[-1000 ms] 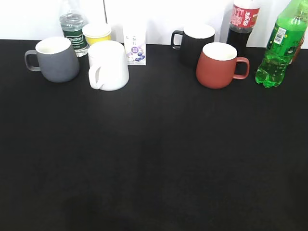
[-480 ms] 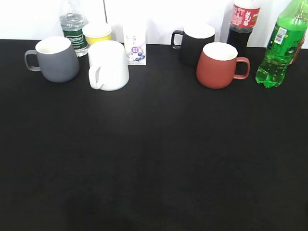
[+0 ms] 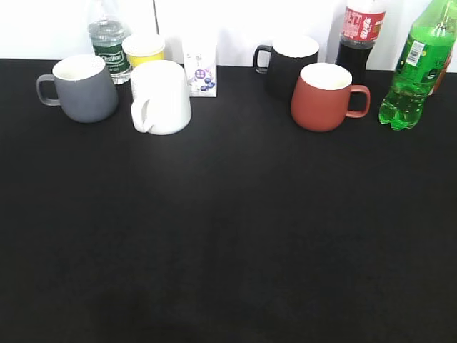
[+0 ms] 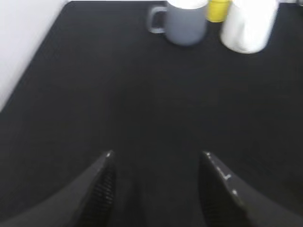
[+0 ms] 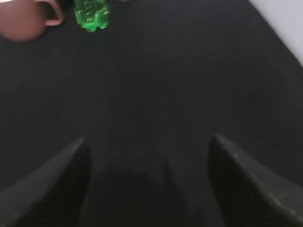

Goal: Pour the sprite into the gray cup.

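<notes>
The sprite [image 3: 415, 68], a bright-green bottle with a green label, stands at the far right of the black table; its base also shows in the right wrist view [image 5: 92, 15]. The gray cup [image 3: 82, 87] stands at the far left with its handle to the left; it also shows in the left wrist view [image 4: 184, 23]. My left gripper [image 4: 157, 158] is open and empty over bare table, well short of the cup. My right gripper [image 5: 149, 144] is open and empty, well short of the bottle. Neither gripper shows in the exterior view.
A white mug [image 3: 161, 96] stands right of the gray cup, with a water bottle [image 3: 107, 39], a yellow cup [image 3: 143, 48] and a small carton [image 3: 200, 68] behind. A black mug [image 3: 289, 63], a red mug [image 3: 325, 96] and a cola bottle [image 3: 359, 36] stand left of the sprite.
</notes>
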